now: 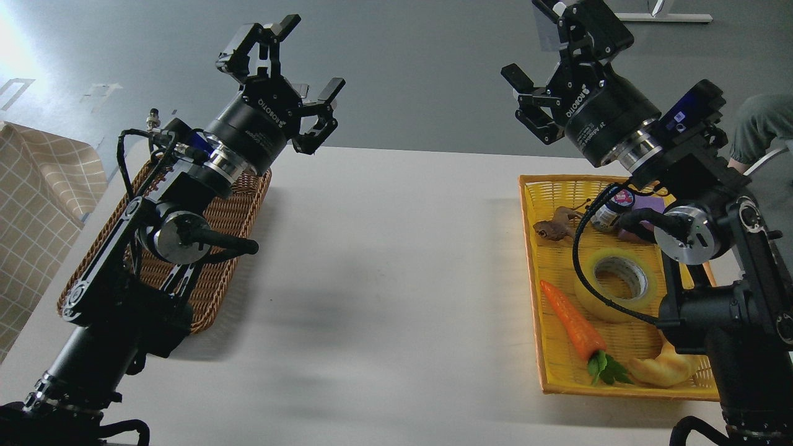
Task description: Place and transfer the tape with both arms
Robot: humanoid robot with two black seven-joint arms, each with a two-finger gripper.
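Note:
The tape [613,285], a wide yellow translucent roll with a grey-white core, lies flat in the yellow basket [534,297] at the right, partly crossed by my right arm's black cable. My right gripper [551,59] is open and empty, raised high above the basket's far end, well away from the tape. My left gripper [282,71] is open and empty, raised above the far end of the brown wicker basket [229,248] at the left.
In the yellow basket lie an orange carrot [573,325], a croissant [663,370], a brown toy animal [554,226], a small jar [610,210] and a purple block [647,203]. The white table [384,279] spans between the baskets. A checked cloth [31,204] hangs at far left.

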